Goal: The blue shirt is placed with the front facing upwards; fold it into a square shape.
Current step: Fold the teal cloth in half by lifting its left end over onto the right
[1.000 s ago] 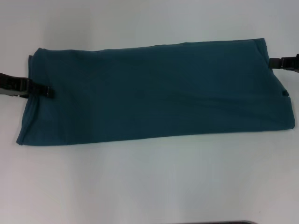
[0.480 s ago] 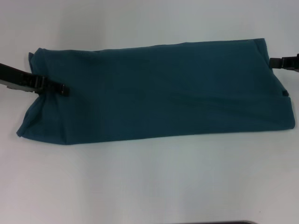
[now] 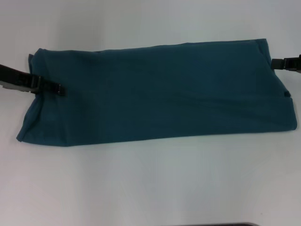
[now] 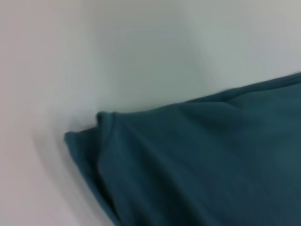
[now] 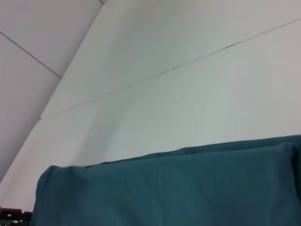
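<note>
- White table surface (image 3: pixel 150 188) is taking up the whole head view; in the right wrist view a thin dark seam is crossing it beyond the cloth.
- Large dark teal-blue cotton shirt (image 3: pixel 160 92) is lying flat on the table as a long band running from the robot's left to its right, plain fabric facing up, no print or collar showing. Its far edge is sloping slightly, and the near left corner is coming to a point close to the table's bare part.
- The left end of the shirt is looking a little bunched, with soft creases running toward the near corner; the left wrist view is showing the far left corner (image 4: pixel 101 127) as layered cloth on the table.
- A small dark spot is sitting near the shirt's right end (image 3: pixel 287 94); what it is cannot be told.
- Black left gripper (image 3: pixel 57 88) is reaching in from the left edge, its tip lying over the shirt's left end, about midway along that short edge. Whether it is pinching the cloth there, and how wide the fingers are standing, cannot be told.
- Black right gripper (image 3: pixel 277 63) is sitting at the right edge, just beside the shirt's far right corner; whether it is touching or holding the fabric cannot be told.
</note>
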Controlling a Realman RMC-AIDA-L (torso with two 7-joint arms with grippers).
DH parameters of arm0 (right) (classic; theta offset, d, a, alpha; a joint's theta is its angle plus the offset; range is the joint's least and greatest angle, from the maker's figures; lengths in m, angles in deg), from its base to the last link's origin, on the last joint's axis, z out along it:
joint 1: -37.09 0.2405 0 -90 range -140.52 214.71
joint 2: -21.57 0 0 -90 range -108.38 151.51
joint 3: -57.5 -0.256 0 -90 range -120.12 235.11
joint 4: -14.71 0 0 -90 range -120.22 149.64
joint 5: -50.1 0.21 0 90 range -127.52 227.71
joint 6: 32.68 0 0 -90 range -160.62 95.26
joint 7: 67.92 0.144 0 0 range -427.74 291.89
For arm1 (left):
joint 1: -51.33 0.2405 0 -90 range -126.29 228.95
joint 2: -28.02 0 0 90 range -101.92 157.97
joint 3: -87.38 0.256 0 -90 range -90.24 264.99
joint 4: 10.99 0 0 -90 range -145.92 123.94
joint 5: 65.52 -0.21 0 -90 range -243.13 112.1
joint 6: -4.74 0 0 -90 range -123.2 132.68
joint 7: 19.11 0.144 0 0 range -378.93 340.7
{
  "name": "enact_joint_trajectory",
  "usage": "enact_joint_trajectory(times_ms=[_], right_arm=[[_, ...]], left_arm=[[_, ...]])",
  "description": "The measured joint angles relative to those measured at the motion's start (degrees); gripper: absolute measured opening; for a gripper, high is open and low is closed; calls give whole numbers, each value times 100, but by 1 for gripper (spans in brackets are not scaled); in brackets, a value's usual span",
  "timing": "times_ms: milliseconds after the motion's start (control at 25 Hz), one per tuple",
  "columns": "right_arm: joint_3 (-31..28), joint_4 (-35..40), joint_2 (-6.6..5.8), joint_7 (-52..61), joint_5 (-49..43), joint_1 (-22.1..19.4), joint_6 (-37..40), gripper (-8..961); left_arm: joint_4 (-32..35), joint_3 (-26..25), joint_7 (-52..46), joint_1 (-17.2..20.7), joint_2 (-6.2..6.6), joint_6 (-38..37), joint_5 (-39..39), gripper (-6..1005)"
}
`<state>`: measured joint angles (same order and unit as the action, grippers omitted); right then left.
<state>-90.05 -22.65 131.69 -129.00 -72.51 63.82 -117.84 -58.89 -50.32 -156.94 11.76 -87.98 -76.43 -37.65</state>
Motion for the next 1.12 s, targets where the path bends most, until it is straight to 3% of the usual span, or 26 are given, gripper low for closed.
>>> enact_joint_trajectory(times_ms=[480, 1120], right_arm=[[-3, 0, 0, 0, 0, 26, 4, 7], [-3, 1, 0, 0, 0, 26, -1, 7]], left_arm=[[-102, -16, -145, 160, 82, 92, -103, 841], [-52, 107, -99, 57, 17, 76, -254, 842]])
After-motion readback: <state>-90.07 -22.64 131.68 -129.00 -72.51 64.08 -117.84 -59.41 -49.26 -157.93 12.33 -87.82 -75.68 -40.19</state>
